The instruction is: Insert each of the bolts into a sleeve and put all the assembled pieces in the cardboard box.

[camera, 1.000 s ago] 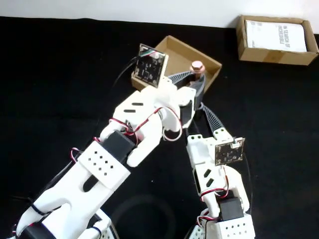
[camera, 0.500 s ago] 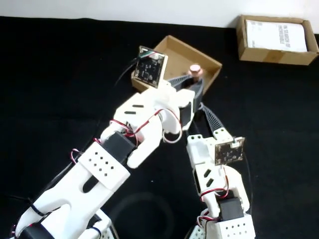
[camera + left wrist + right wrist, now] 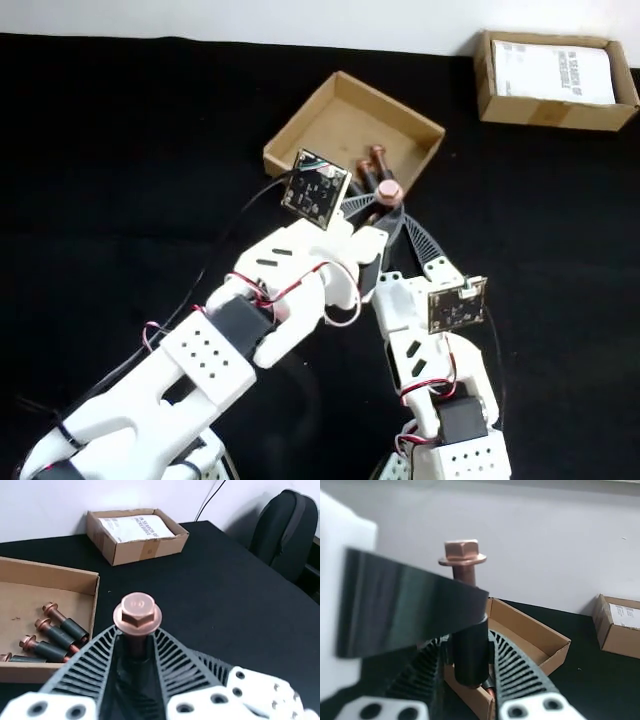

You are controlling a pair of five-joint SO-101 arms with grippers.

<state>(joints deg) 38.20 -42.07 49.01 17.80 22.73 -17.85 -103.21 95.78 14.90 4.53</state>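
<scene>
Copper hex-headed bolt (image 3: 389, 190) stands head-up where the two arms meet, just outside the near wall of the open brown cardboard box (image 3: 340, 125). Assembled pieces (image 3: 372, 165) lie inside, partly hidden by an arm. Black table (image 3: 130, 150) spreads wide on both sides, and a second cardboard box holding paper (image 3: 540, 113) sits well apart.

From the left wrist, the left gripper (image 3: 136, 635) is clamped on the bolt's shank under the head, and four pieces line the box's near wall.

From the right wrist, the right gripper (image 3: 469, 641) is closed round a black cylindrical sleeve (image 3: 469, 661), with the bolt rising out of it and the box just behind.
</scene>
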